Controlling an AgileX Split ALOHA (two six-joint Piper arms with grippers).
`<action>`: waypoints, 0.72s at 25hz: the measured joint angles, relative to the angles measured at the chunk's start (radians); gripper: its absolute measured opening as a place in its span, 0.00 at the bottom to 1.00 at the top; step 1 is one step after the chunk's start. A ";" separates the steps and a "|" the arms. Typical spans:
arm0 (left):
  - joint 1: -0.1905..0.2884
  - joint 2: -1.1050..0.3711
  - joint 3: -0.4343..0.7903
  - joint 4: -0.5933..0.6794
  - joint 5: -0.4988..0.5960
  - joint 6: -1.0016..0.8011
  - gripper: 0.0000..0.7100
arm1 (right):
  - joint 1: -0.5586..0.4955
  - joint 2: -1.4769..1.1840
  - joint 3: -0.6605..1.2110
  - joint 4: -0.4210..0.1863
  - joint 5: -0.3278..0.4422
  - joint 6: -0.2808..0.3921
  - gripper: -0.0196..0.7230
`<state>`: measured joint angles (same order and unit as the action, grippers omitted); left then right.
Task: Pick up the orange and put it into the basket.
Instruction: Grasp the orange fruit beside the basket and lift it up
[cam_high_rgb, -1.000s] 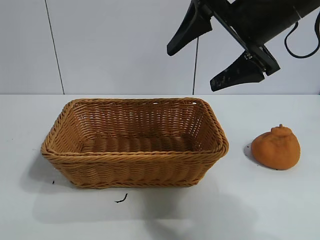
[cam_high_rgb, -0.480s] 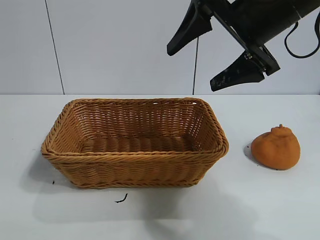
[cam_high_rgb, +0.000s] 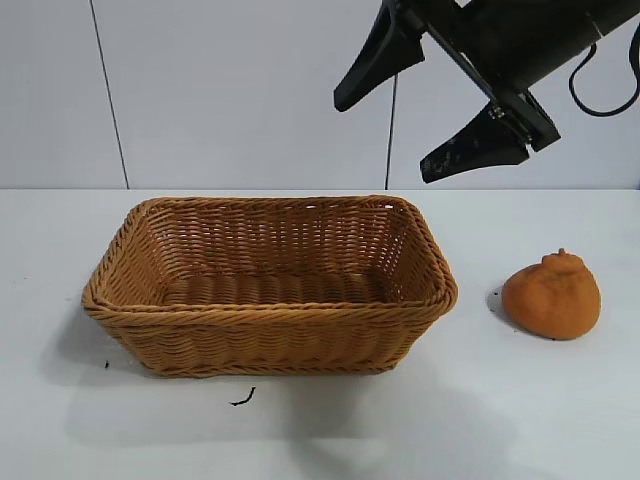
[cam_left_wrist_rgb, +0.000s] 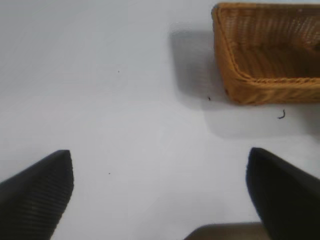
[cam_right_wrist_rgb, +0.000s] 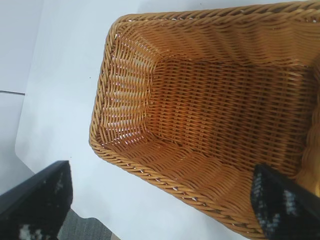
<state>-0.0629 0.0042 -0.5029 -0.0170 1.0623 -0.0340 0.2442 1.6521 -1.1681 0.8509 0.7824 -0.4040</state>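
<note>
Orange on table, right of basket

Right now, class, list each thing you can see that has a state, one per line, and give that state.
orange: resting on the table, right of the basket, not gripped.
basket: upright on the table, nothing inside.
right gripper: open, raised above the basket's right end, holding nothing.
left gripper: open over bare table, holding nothing.

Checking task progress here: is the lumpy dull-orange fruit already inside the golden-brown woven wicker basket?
No, the lumpy dull-orange fruit sits on the white table, apart from the golden-brown woven wicker basket, on its right.
</note>
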 joint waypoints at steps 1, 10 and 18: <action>0.000 -0.007 0.000 0.000 0.000 0.000 0.95 | 0.000 0.000 -0.013 -0.035 0.006 0.014 0.96; 0.000 -0.008 0.000 0.000 0.000 0.000 0.95 | 0.000 0.000 -0.216 -0.596 0.173 0.313 0.96; 0.000 -0.008 0.000 0.000 0.000 0.001 0.95 | -0.062 0.012 -0.227 -0.790 0.228 0.387 0.96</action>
<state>-0.0629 -0.0041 -0.5029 -0.0170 1.0623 -0.0330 0.1823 1.6643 -1.3948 0.0606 1.0100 -0.0174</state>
